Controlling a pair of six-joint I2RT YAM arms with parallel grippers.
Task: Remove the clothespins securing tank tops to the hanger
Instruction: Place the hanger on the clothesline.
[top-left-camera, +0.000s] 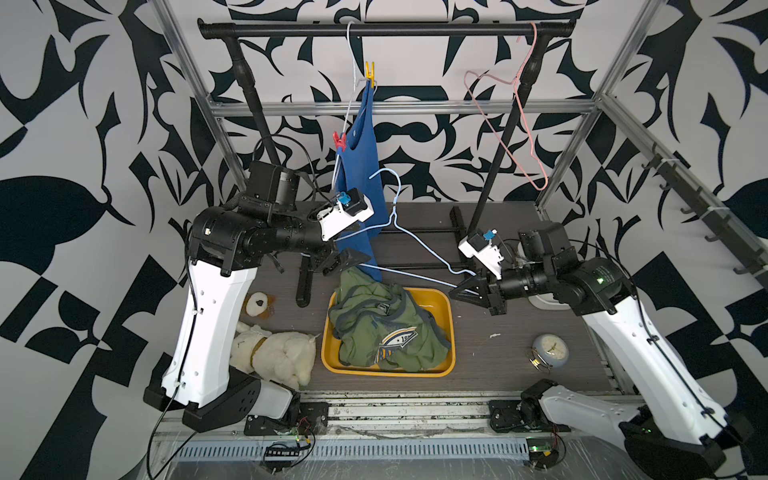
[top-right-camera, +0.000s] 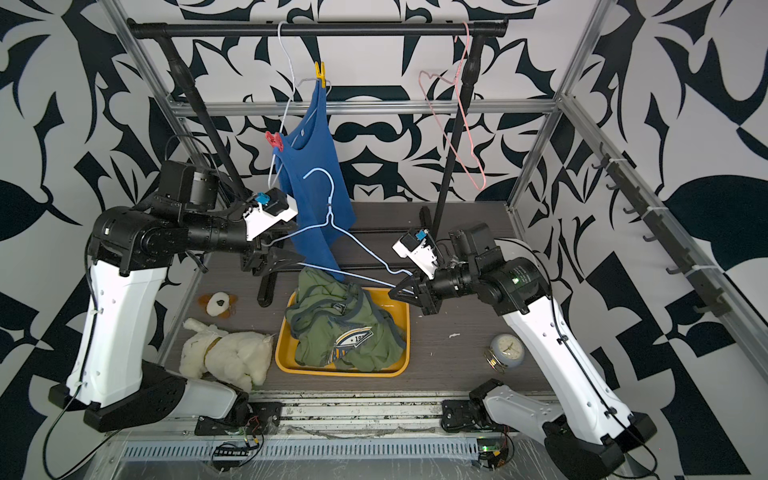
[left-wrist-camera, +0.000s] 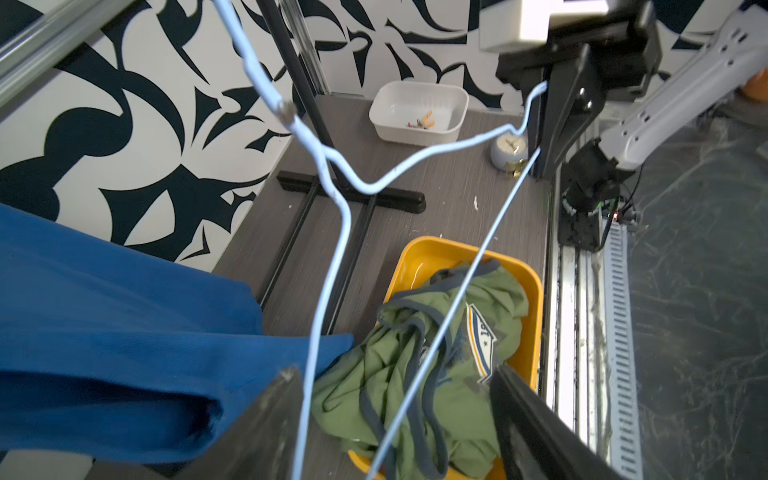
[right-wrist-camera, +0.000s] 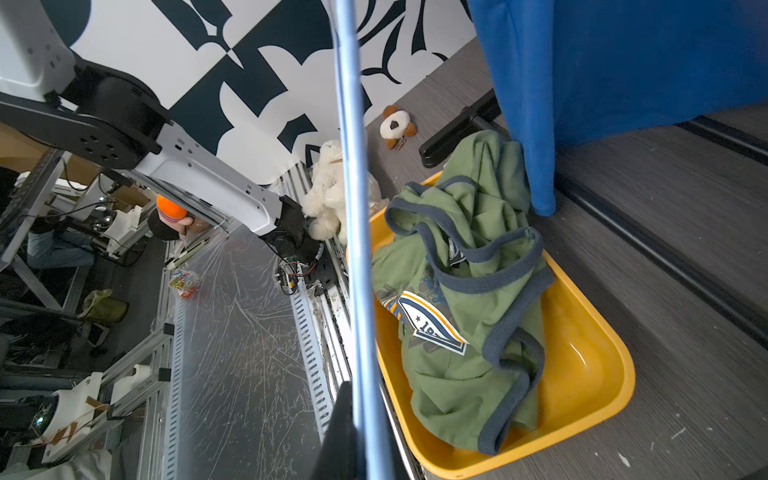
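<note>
Clothespins not yet removed number two in both top views: the yellow clothespin (top-left-camera: 370, 75) and the red clothespin (top-left-camera: 340, 141). Both are well above the left pincer (top-left-camera: 347, 261) and pin the blue tank top (top-left-camera: 359, 174) to a white hanger (top-left-camera: 354, 66) on the rod (top-left-camera: 415, 29). A bare pale blue hanger (top-left-camera: 393, 216) spans between the two pincers. The right pincer (top-left-camera: 461, 289) is clenched on one end of it and the left one sits at the other end. Below and between them, the green tank tops (top-left-camera: 386, 332) lie heaped in the yellow tray (top-left-camera: 448, 303). In the left wrist view the left pincer (left-wrist-camera: 395, 370) stands released, jaws wide apart, with the hanger's wires passing through the gap unpinched. Beyond it, near the right pincer, a white bin (left-wrist-camera: 415, 135) holds a few loose pegs (left-wrist-camera: 424, 121). In the right wrist view the hanger wire (right-wrist-camera: 353, 208) runs straight out of the right pincer (right-wrist-camera: 361, 419), with the tray just beside it. I judge that the stripped hanger is passing to the right arm to be set aside. Next, the free left pincer should rise to the red clothespin, squeeze its handle ends to spread it, and draw it off the strap.
</note>
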